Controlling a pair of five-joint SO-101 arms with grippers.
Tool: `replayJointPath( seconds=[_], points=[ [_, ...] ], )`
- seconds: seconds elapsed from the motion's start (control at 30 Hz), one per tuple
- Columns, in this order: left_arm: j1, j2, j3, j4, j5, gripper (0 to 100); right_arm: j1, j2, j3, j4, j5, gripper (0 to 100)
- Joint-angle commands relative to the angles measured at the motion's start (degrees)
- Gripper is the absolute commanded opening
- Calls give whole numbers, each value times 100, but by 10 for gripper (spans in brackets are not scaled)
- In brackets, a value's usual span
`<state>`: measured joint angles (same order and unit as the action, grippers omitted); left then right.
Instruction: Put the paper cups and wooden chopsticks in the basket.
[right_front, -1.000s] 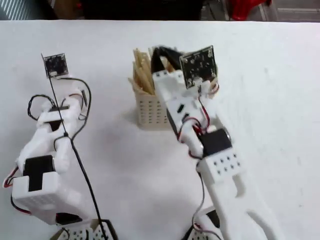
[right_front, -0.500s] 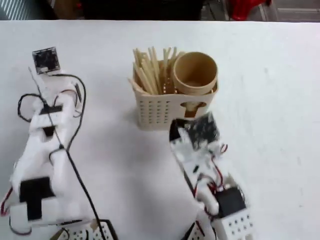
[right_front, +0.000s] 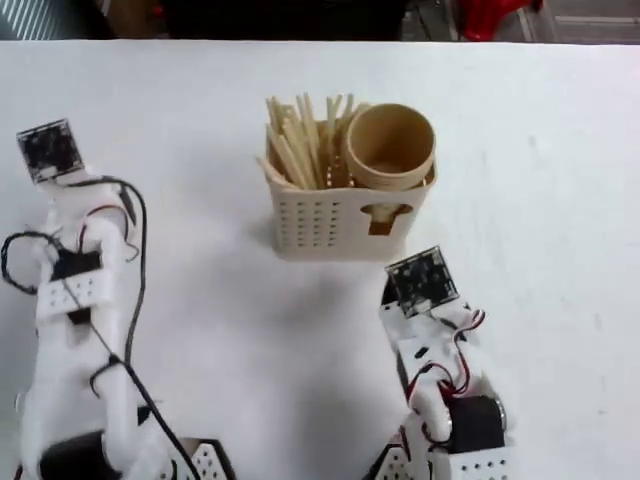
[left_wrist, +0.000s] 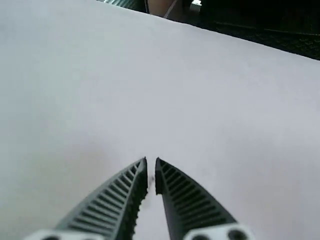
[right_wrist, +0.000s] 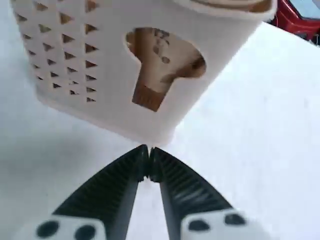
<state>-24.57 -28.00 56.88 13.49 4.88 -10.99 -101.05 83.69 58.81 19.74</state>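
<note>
Nearest, the left gripper hangs over bare white table, its ribbed jaws drawn together with only a hairline slit between the tips and nothing held. In the high view the left arm lies at about 8 o'clock from the basket, well apart from it.

The right arm sits at about 5 o'clock from the basket, near it. The right gripper points at the basket's lower wall, jaws closed tip to tip and empty, just short of the wall; whether the tips touch it cannot be told.

Farther on, the cream perforated basket stands upright near the middle of the table. A paper cup stands upright inside it, mouth up, filling the 3 o'clock side; it also shows through the basket's front cut-out. The wooden chopsticks stand bundled in the 9 o'clock side, touching the cup, their tips fanning above the rim toward 12 o'clock.
</note>
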Motion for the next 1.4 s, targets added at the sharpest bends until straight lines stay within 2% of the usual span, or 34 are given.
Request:
replayJointPath(
  seconds=[0.0,0.17,0.33,0.5,0.6,0.77,0.93,1.1,1.2,1.37],
  points=[
    [-92,-752,281,18,-88,50,198,-13,387,-22,44,18],
    [-66,-1789,993,18,-149,50,198,-13,844,-22,44,18],
    [-57,-2809,1705,-26,-1002,50,198,-13,1152,-22,44,17],
    [-57,-3714,2497,-26,-1407,50,259,-4,1327,75,44,17],
    [-40,-4233,3015,-26,-1556,50,558,4,1327,92,44,17],
    [435,-5182,4053,18,-2031,50,1270,22,1327,497,44,18],
    [769,-5727,4053,888,-2189,50,2070,4,1327,989,53,18],
    [1270,-5789,4053,2356,-2207,50,2738,31,1327,1024,53,18],
    [1420,-5789,4053,2857,-2207,50,2659,31,1327,1024,53,18],
    [1429,-5771,4053,3218,-2207,46,2158,31,1327,1024,44,18]
  ],
)
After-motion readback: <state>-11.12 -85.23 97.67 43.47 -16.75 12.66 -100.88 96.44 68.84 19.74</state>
